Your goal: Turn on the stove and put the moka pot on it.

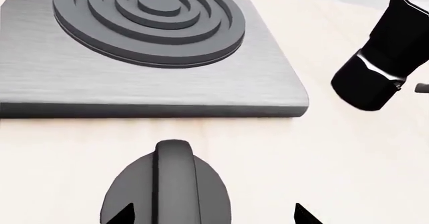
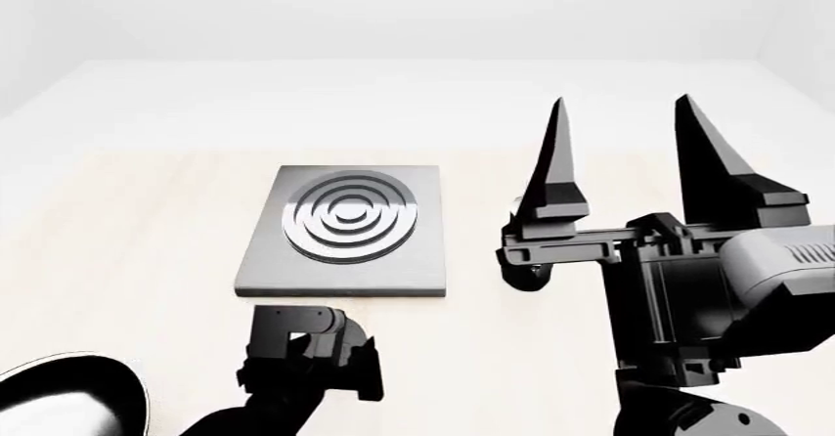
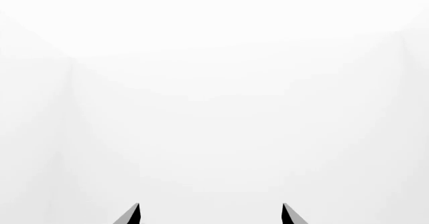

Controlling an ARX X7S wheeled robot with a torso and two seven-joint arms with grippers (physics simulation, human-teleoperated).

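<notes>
Left hand spread wide over ridged black knob, stove just beyond, moka pot off to its side on desk, right hand raised, wide, empty.

**Stove mid-surface, knob at its near edge, moka pot to its right**

The stove lies flat around the middle of the surface, well clear of every edge. Its knob stands on the surface just before the stove's near edge, apart from the plate. The moka pot stands right of the stove, near its near right corner, not touching it.
</notes>
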